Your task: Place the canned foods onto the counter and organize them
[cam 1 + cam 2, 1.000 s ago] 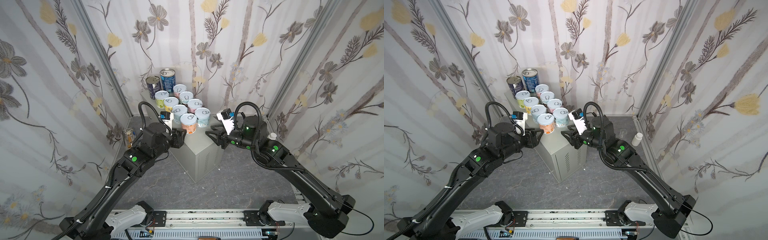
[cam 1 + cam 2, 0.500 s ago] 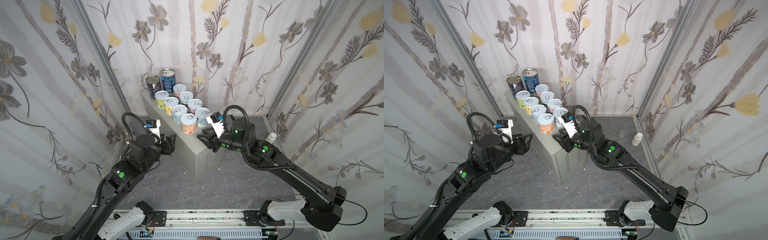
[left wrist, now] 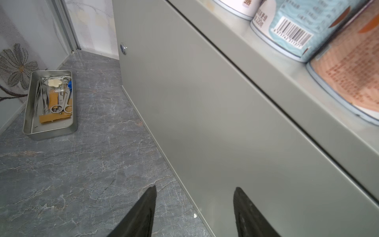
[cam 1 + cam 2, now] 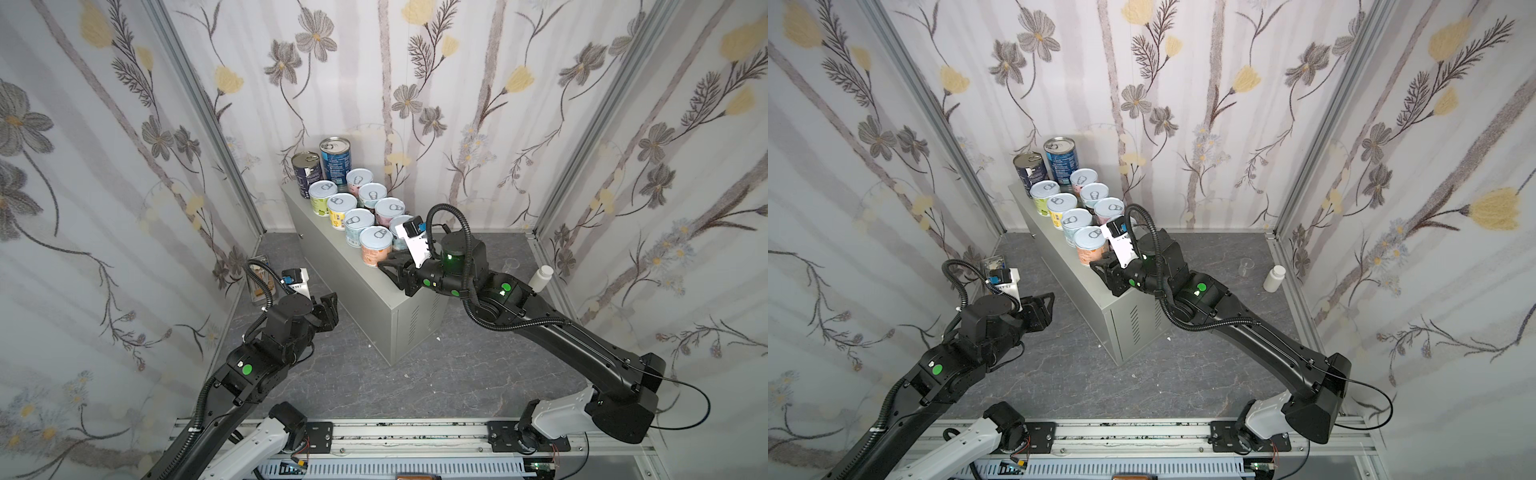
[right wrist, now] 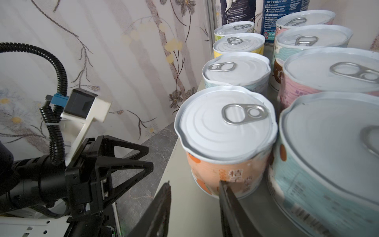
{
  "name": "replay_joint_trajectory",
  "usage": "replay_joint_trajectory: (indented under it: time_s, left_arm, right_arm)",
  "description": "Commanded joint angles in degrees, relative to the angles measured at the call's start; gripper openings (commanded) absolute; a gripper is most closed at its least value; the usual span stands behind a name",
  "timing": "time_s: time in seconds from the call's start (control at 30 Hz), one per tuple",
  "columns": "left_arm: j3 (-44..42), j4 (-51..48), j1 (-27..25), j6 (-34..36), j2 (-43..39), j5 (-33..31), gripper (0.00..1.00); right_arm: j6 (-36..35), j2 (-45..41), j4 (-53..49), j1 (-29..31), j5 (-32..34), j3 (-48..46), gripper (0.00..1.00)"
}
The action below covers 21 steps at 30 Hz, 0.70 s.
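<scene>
On the counter: cans all up, left arm drawing off

Up on the counter (image 4: 365, 279) the canned foods (image 4: 358, 218) stand in two tidy rows, and over the last second I have pulled my left arm off them. My left gripper (image 4: 332, 309), which was up by the near cans, has dropped beside the counter's side, over the floor (image 3: 82, 164). Its jaws are part-way apart with nothing between them. My right gripper (image 4: 386, 268) has slid across to just in front of the orange can (image 5: 223, 131), its jaws narrower and also empty. I see no can left on the floor, so I judge the job done bar a last nudge to straighten the near cans. Every can stands upright, long axis vertical, pull-tab lid up. The rows run along the counter's length towards the tall blue cans (image 4: 336, 160) at the far end.
</scene>
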Motion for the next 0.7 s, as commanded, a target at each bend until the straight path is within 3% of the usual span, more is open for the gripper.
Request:
replay_joint_trajectory:
  time_s: [0.0,0.23,0.37,0.67]
  left_arm:
    - [-0.6,0.9,0.2,-0.7,-0.4,-0.7,0.61]
    - [-1.6,0.9,0.5,-0.5,-0.8,-0.3,0.61]
    - [-1.9,0.9,0.6,-0.4,-1.4,-0.2,0.61]
    - [-0.8,0.9,1.1,-0.7,-1.3,0.3,0.61]
  right_arm:
    - [1.0,2.1,2.3,0.2,1.6,1.3,0.41]
    - [1.0,3.6,1.8,0.2,2.4,2.9,0.41]
    - [0.8,3.0,1.3,0.2,2.4,2.9,0.46]
    - [0.4,-3.1,-0.2,0.2,2.1,1.0,0.48]
